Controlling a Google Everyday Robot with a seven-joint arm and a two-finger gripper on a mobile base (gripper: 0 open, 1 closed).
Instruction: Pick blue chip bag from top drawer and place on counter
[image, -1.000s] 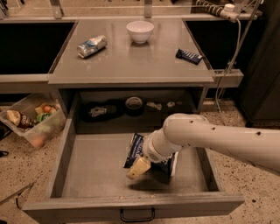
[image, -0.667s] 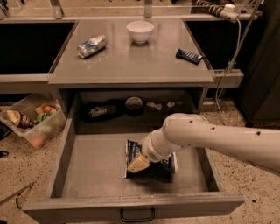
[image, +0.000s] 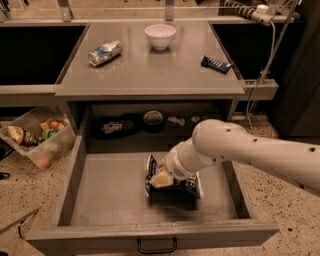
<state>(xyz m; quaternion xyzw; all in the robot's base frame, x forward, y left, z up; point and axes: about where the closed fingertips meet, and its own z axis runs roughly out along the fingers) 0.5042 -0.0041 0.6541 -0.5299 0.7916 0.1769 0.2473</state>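
The blue chip bag (image: 192, 183), dark navy with white lettering, is in the middle of the open top drawer (image: 100, 190). My gripper (image: 160, 178) reaches down from the right on a white arm and is shut on the bag's left side. The bag is tilted and lifted a little off the drawer floor, with a shadow under it. The arm hides the bag's upper part. The counter (image: 150, 70) lies above and behind the drawer. The drawer's front panel with its black pull handle (image: 156, 246) is at the bottom edge.
On the counter are a crushed silver-blue can (image: 105, 52), a white bowl (image: 160, 35) and a dark blue bar wrapper (image: 216, 63). Dark items, one of them round (image: 152, 119), sit in the shaded back part of the drawer. A plastic bin of snacks (image: 35, 137) stands on the floor left.
My gripper has moved up and slightly right from the bag's lower left. The bag has risen a little with it and now casts a shadow on the drawer floor.
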